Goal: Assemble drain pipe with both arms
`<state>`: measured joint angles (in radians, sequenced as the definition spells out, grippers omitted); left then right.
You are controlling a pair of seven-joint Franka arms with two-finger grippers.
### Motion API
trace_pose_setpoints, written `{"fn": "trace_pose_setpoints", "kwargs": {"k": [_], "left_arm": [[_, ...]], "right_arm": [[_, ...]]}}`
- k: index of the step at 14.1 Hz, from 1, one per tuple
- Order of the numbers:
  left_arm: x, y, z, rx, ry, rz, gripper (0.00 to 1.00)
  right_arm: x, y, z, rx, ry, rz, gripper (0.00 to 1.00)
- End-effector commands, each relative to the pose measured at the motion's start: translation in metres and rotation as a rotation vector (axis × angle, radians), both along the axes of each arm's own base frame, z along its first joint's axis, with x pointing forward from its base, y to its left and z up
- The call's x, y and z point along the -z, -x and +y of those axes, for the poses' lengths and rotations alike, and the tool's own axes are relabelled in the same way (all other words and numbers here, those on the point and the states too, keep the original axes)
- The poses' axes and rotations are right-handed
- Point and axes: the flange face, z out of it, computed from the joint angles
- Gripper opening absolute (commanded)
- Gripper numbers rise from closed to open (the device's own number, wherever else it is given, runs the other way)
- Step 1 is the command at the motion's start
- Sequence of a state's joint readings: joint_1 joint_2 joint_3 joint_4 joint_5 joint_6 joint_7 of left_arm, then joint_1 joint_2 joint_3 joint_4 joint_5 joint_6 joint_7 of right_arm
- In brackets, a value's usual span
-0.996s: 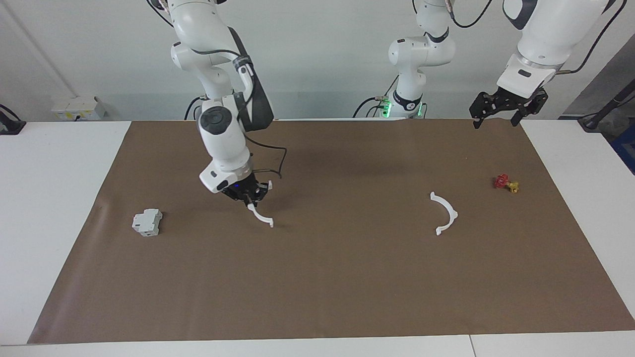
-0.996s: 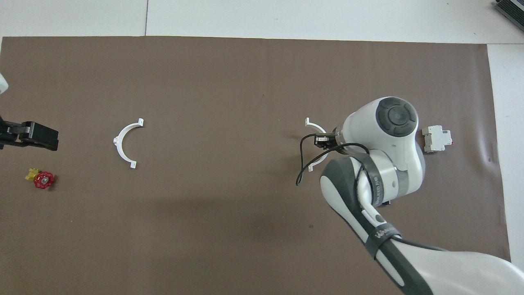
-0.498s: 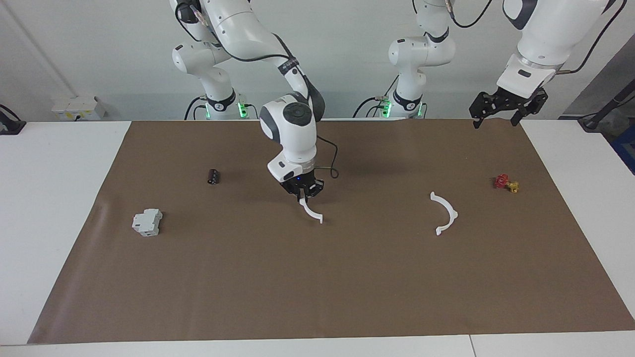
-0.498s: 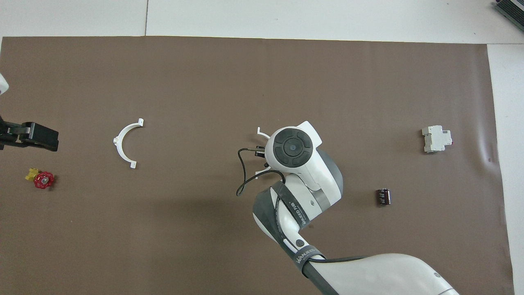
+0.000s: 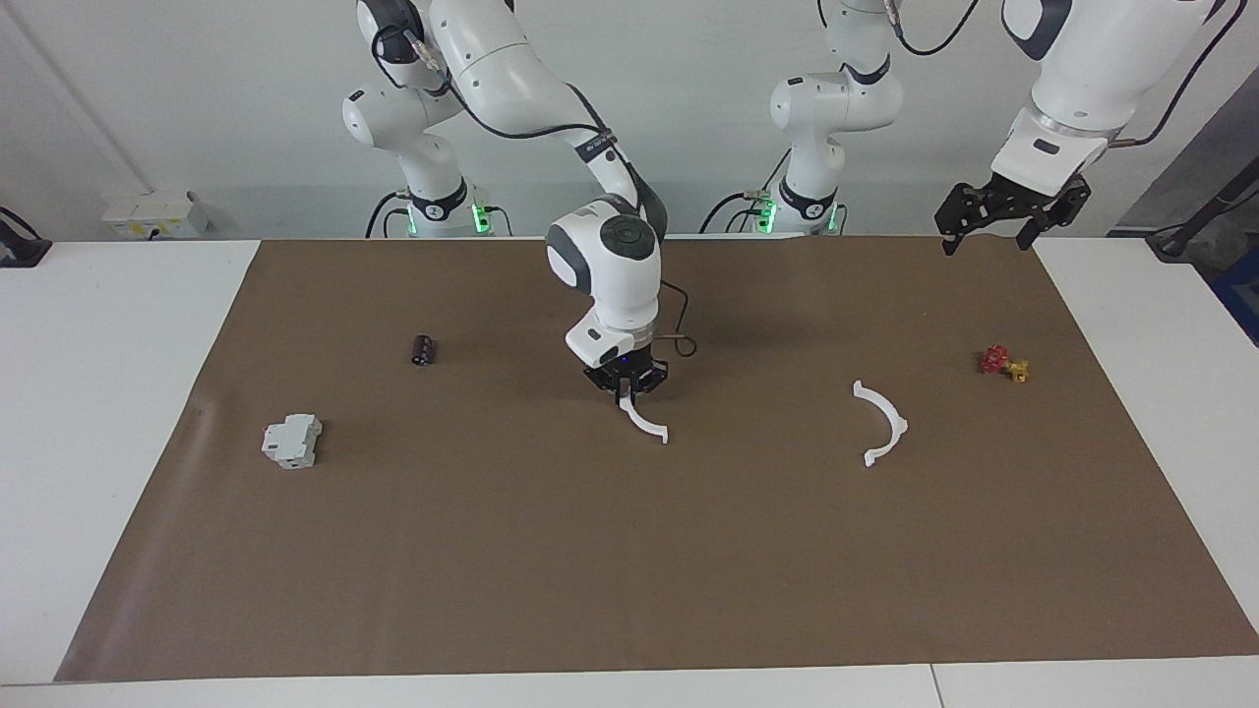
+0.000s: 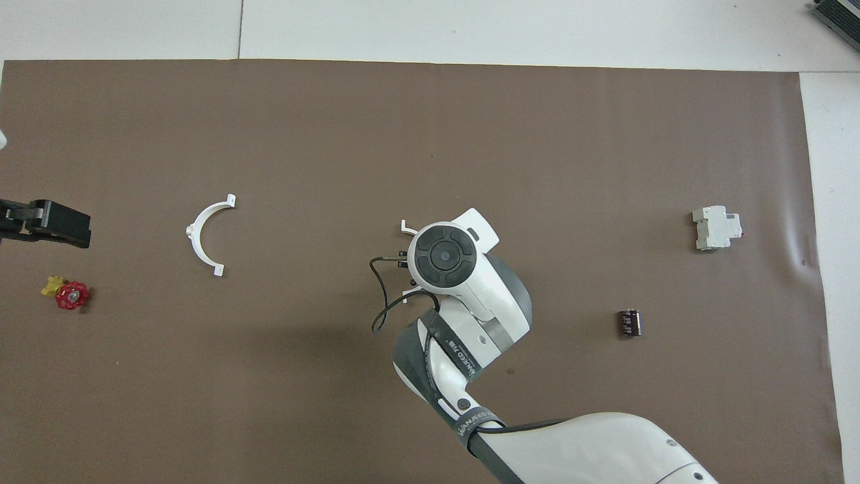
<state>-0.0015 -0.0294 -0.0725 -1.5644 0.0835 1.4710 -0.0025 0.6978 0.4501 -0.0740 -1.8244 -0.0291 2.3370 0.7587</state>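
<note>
Brown matte paper (image 5: 629, 590) covers the table, bearing two white half-rings of thin plastic, one small dark cylinder, one red-and-yellow valve and one grey boxy block. Nearest the robots lies the ribbed cylinder (image 5: 423, 350), then the valve (image 5: 1003, 363) at the left arm's end. Over the mat's middle the right gripper (image 5: 627, 392) has its fingertips partly closed, gripping one end of a curved half-ring (image 5: 649, 424) that hangs below it. Slightly farther out lies the second half-ring (image 5: 883, 424), flat, with small end tabs, near the valve. Farthest out is the block (image 5: 292, 441). At the mat's corner the left gripper (image 5: 984, 236) waits, raised, jaws spread.
</note>
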Motion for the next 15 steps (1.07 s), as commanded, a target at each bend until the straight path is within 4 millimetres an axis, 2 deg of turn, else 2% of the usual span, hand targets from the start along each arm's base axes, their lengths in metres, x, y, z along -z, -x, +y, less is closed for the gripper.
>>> {"fn": "trace_pose_setpoints", "kwargs": {"k": [1, 4, 8, 11, 13, 15], "left_arm": [[-0.001, 0.006, 0.003, -0.019, 0.018, -0.023, 1.0], [0.007, 0.006, 0.002, -0.097, 0.015, -0.048, 1.0], [0.041, 0.01, 0.002, -0.108, 0.019, -0.118, 1.0], [0.045, 0.008, 0.008, -0.119, 0.022, -0.129, 1.0], [0.046, 0.008, 0.008, -0.119, 0.021, -0.127, 1.0], [0.057, 0.006, 0.004, -0.11, 0.023, -0.138, 1.0]], "right_arm": [[0.003, 0.0, -0.001, -0.052, 0.006, -0.025, 0.0], [0.004, -0.002, -0.006, -0.041, 0.011, -0.017, 0.0], [0.004, -0.002, -0.007, -0.027, 0.015, -0.011, 0.0], [0.004, -0.003, -0.009, -0.022, 0.015, -0.011, 0.0], [0.003, -0.004, -0.01, -0.018, 0.014, -0.012, 1.0], [-0.01, -0.014, -0.021, 0.001, 0.004, -0.027, 1.0]]}}
